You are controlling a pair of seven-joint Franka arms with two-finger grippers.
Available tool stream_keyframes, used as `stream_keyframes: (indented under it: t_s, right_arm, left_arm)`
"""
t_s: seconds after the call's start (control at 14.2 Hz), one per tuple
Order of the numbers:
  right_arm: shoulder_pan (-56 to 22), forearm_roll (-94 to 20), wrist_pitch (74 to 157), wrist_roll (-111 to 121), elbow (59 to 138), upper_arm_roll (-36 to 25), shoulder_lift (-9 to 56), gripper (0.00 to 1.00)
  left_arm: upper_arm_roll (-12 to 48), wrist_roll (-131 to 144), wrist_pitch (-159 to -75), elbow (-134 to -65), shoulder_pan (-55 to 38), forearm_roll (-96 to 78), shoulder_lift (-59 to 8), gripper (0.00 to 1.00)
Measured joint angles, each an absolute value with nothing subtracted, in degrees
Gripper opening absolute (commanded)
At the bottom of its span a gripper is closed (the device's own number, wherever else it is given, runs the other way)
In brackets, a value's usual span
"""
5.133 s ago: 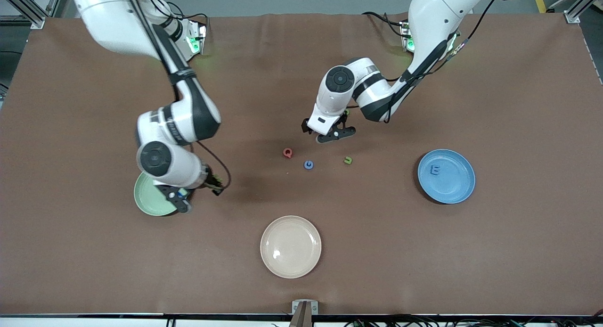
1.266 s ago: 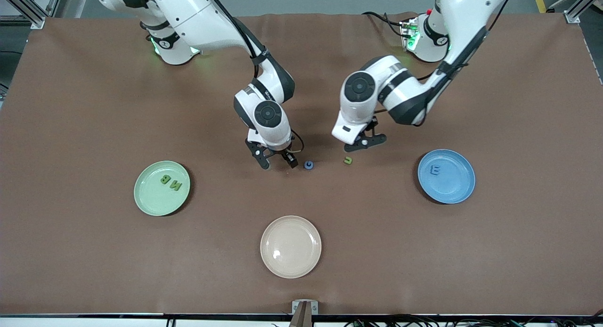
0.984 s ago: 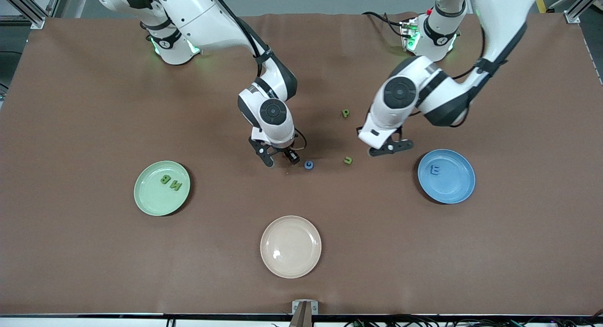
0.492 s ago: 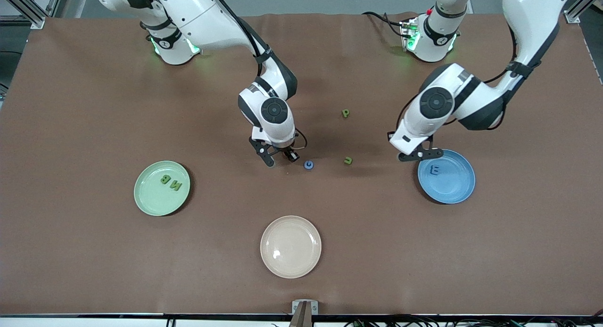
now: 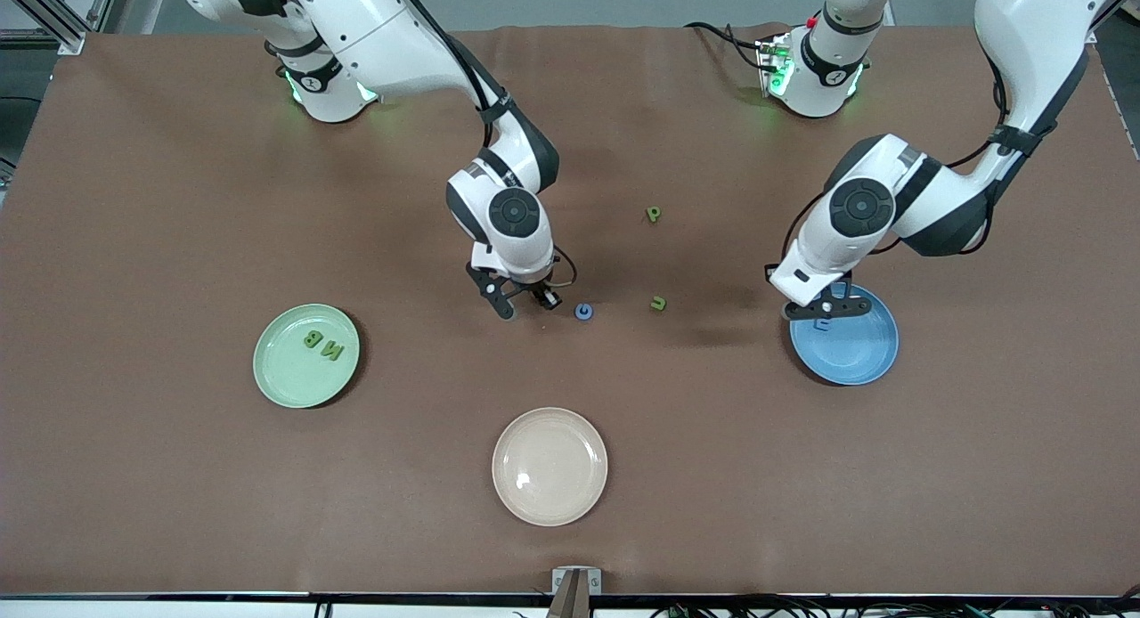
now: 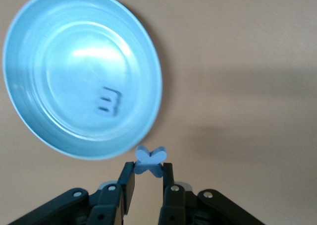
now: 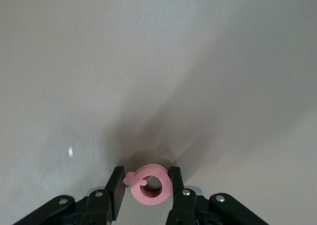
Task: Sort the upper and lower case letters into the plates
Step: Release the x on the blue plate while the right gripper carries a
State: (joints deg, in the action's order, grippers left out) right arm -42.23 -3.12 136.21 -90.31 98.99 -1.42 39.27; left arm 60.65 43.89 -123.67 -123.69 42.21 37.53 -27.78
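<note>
My right gripper (image 5: 524,303) is down at the table's middle, its fingers closed against both sides of a pink letter Q (image 7: 151,185) that lies on the brown mat. The front view hides that letter. My left gripper (image 5: 826,308) hangs over the rim of the sky blue plate (image 5: 855,355), shut on a small blue letter x (image 6: 150,160). A blue E (image 6: 108,100) lies in that plate (image 6: 49,46). The mint green plate (image 5: 289,378) toward the right arm's end holds a green B (image 5: 312,339) and M (image 5: 333,351).
Loose on the mat are a blue G (image 5: 583,312) beside my right gripper, a green u (image 5: 657,304), and a green p (image 5: 653,214) farther from the front camera. A cream-beige plate (image 5: 549,466) sits bare near the front edge.
The left arm has swung with the blue x from the table's middle to over the blue plate's rim. The right gripper's fingers have closed in on the Q.
</note>
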Motion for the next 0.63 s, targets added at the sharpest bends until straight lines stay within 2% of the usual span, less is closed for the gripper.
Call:
stream_keyframes:
  t_s: [0.35, 0.63]
  right_arm:
    - [-30.8, -3.1, 124.6, -69.2, 98.3, -2.4, 31.7, 0.0]
    - [-19.4, -3.0, 123.3, -49.0, 103.0, -2.6, 26.5, 0.0]
  left_arm:
    - [55.1, 38.2, -126.0, -121.6, 43.4, 39.5, -29.9, 0.05]
    - [51.7, 33.7, -128.1, -119.6, 44.4, 39.5, -32.1, 0.05]
